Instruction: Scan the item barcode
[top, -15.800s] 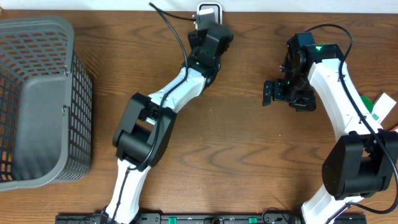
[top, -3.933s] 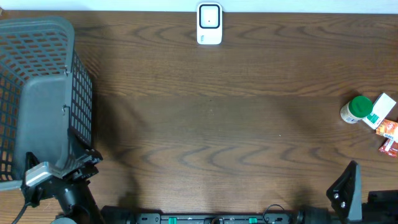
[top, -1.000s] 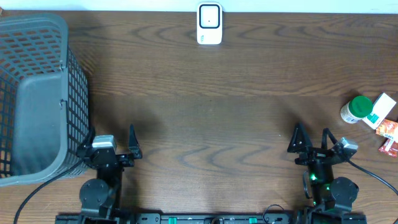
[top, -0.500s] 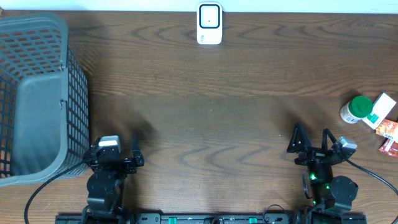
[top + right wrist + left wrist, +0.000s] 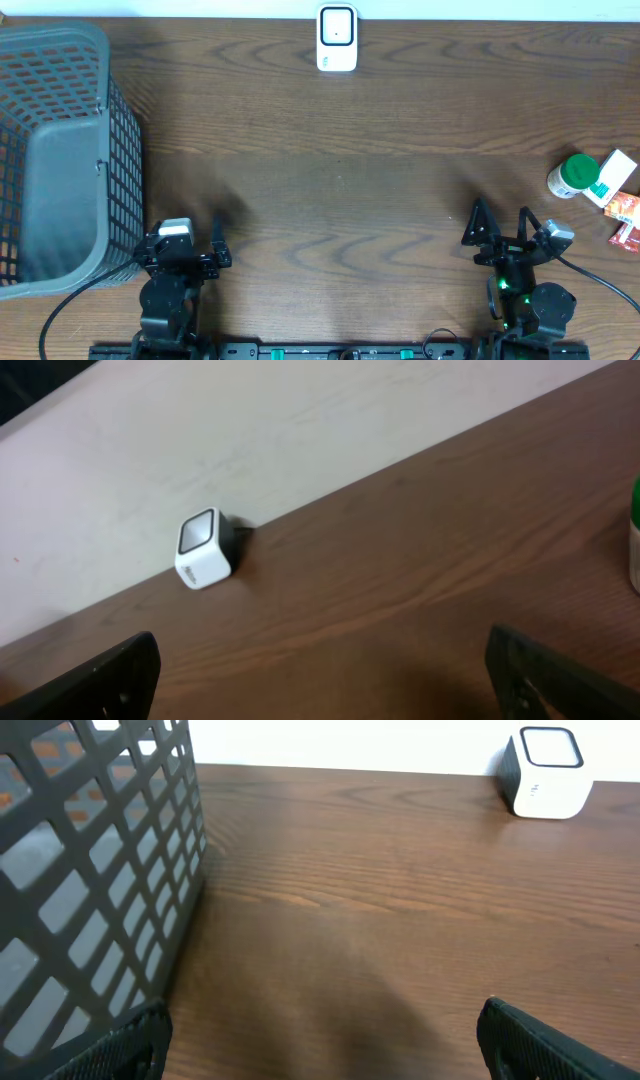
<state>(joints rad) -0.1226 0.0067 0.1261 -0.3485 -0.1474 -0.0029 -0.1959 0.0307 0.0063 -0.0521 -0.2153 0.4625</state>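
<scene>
The white barcode scanner (image 5: 337, 38) stands at the table's far edge, and it shows in the left wrist view as the scanner (image 5: 545, 770) and in the right wrist view as the scanner (image 5: 205, 548). The items lie at the right edge: a green-capped bottle (image 5: 573, 177), a white box (image 5: 617, 172) and orange packets (image 5: 626, 214). My left gripper (image 5: 180, 247) is open at the front left, beside the basket, with nothing between its fingers (image 5: 145, 1032). At the front right my right gripper (image 5: 500, 212) is open and empty too, well short of the bottle.
A large grey mesh basket (image 5: 60, 150) fills the left side, its wall (image 5: 90, 870) close to my left gripper. The bottle's edge (image 5: 635, 545) shows at the right of the right wrist view. Bare wooden table (image 5: 340, 200) lies between grippers and scanner.
Both arms have drawn back to the table's front edge. Over the last second the left gripper turned slightly beside the basket; the right one stayed still.
</scene>
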